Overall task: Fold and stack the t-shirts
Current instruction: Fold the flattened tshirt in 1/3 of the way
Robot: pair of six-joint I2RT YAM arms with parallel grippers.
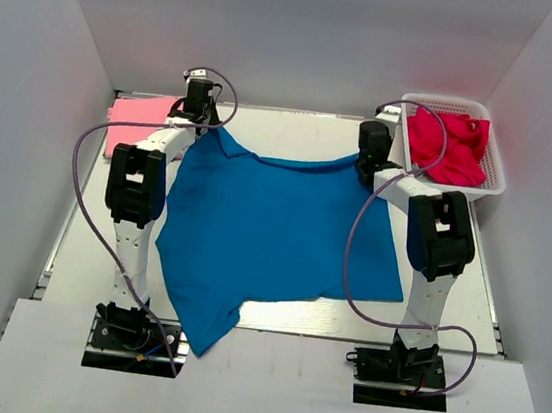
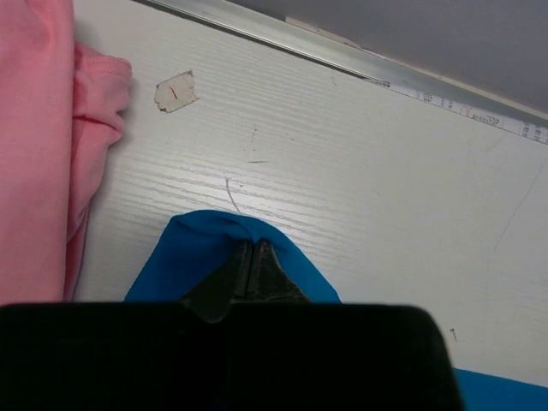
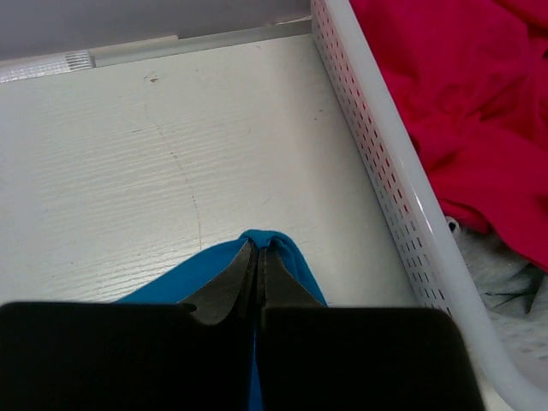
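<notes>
The blue t-shirt (image 1: 273, 231) lies spread over the middle of the table, one sleeve hanging toward the front edge. My left gripper (image 1: 209, 123) is shut on its far left corner, seen as a blue fold (image 2: 205, 248) around the jaws. My right gripper (image 1: 367, 157) is shut on its far right corner (image 3: 282, 257). The pale pink t-shirt (image 1: 137, 121) lies folded at the far left; it also shows in the left wrist view (image 2: 43, 145), just left of the gripper.
A white perforated basket (image 1: 496, 178) at the far right holds a crimson garment (image 1: 450, 145); its wall (image 3: 385, 163) runs close to the right of my right gripper. White walls enclose the table on three sides. A paper scrap (image 2: 175, 92) lies on the table.
</notes>
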